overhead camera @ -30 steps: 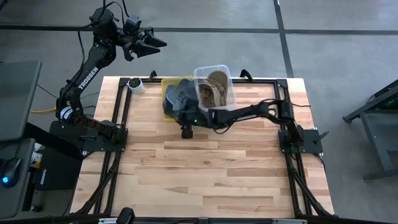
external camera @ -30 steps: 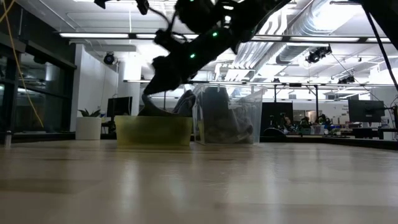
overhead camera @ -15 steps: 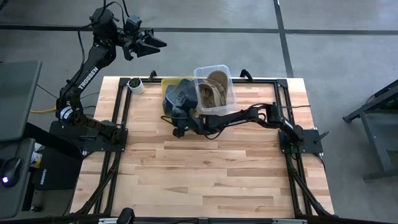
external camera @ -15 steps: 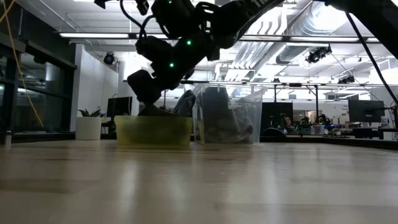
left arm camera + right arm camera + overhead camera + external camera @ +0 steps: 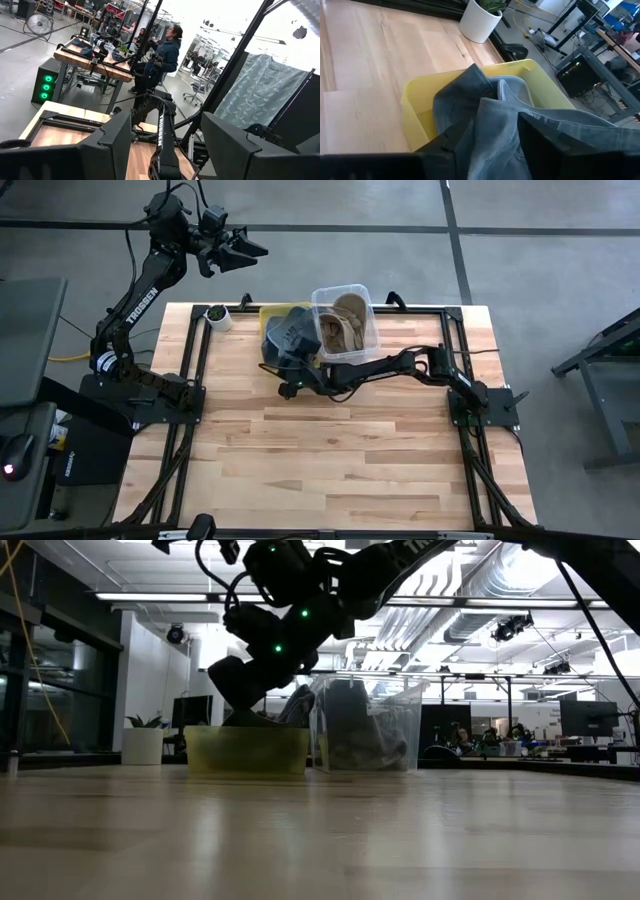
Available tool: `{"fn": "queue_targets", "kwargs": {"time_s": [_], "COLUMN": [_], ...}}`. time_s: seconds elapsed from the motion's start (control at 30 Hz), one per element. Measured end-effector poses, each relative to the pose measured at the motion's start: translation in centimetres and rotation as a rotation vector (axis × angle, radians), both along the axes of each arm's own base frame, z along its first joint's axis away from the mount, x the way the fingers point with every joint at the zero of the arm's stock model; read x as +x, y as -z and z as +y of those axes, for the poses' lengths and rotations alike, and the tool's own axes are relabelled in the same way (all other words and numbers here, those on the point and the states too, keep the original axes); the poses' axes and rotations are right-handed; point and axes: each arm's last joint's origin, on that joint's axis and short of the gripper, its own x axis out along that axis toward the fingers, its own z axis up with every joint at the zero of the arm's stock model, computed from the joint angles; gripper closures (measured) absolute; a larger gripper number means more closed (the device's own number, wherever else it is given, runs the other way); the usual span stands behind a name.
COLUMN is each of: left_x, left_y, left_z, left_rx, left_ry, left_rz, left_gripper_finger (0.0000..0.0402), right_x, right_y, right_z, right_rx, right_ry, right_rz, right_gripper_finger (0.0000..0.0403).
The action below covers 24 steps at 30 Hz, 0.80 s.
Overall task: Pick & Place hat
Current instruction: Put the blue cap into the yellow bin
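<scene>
A blue-grey hat [image 5: 288, 338] lies in a yellow bin [image 5: 268, 311] at the table's far side, heaped inside the bin; it fills the right wrist view [image 5: 510, 125]. My right gripper [image 5: 288, 388] reaches across from the right and hangs open just near of the bin and above its rim [image 5: 232, 685]. Its fingers [image 5: 492, 122] frame the hat's crumpled cloth. My left gripper [image 5: 248, 248] waits open, raised high beyond the far-left corner [image 5: 165, 127].
A clear bin [image 5: 340, 288] holding tan hats stands right beside the yellow bin, on its right [image 5: 370, 730]. A small white plant pot [image 5: 217, 316] sits left of the yellow bin. The near half of the wooden table [image 5: 330, 470] is bare. A person sits at a bench beyond the table [image 5: 167, 50].
My right gripper has moved slightly toward the table's far side and dropped a little toward the bin. The hat and both bins have stayed where they were.
</scene>
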Motion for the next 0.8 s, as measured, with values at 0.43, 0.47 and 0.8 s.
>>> {"fn": "queue_targets", "kwargs": {"time_s": [0.43, 0.47, 0.8], "left_x": [0.0, 0.0, 0.0], "left_y": [0.0, 0.0, 0.0], "left_z": [0.0, 0.0, 0.0], "left_rx": [0.004, 0.004, -0.005], "left_ry": [0.008, 0.007, -0.009], "left_rz": [0.001, 0.0, -0.001], "left_gripper_finger": [0.02, 0.02, 0.02], "right_x": [0.3, 0.4, 0.8], "right_y": [-0.1, -0.2, -2.3], "right_z": [0.2, 0.2, -0.9], "right_rx": [0.04, 0.043, 0.055], "right_ry": [-0.101, -0.101, -0.022], "right_rz": [-0.023, -0.039, -0.155], "right_gripper_finger": [0.0389, 0.039, 0.0399]}}
